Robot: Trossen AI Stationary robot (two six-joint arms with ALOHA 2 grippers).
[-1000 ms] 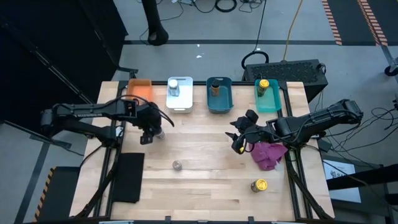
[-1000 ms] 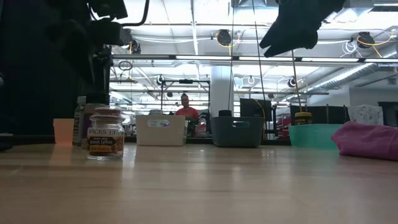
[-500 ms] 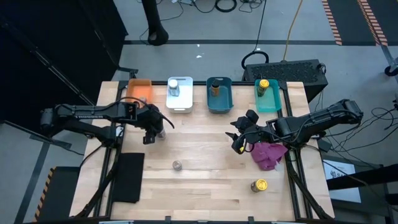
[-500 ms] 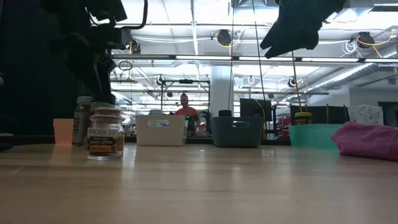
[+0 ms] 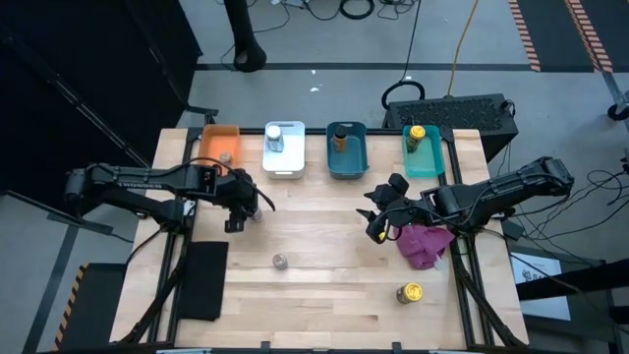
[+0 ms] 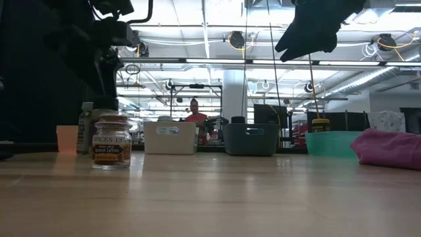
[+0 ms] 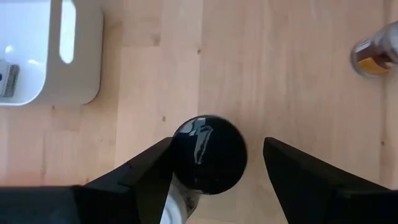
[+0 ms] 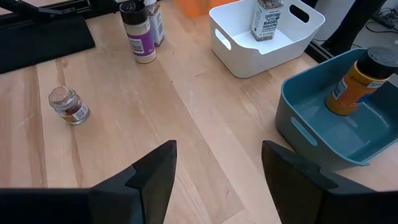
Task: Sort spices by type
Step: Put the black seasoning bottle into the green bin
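Observation:
A black-lidded spice jar (image 7: 208, 154) with a purple label (image 8: 140, 42) stands upright on the table at the left. My left gripper (image 5: 239, 208) hangs open just above it, one finger on each side of the lid in the left wrist view. A brown-lidded jar (image 5: 280, 261) stands mid-table, also seen in the low view (image 6: 112, 141). A yellow-lidded jar (image 5: 409, 293) stands near the front right. My right gripper (image 5: 378, 222) hovers open at centre right with nothing between its fingers.
Along the far edge stand an orange bin (image 5: 220, 138), a white bin (image 5: 286, 160), a blue bin (image 5: 348, 162) and a teal bin (image 5: 426, 162), each with a jar inside. A magenta cloth (image 5: 425, 245) lies under the right arm. A black mat (image 5: 201, 280) lies front left.
My left gripper has shifted a little toward the table's near edge above the black-lidded jar and tipped slightly, staying open. The jars have not moved.

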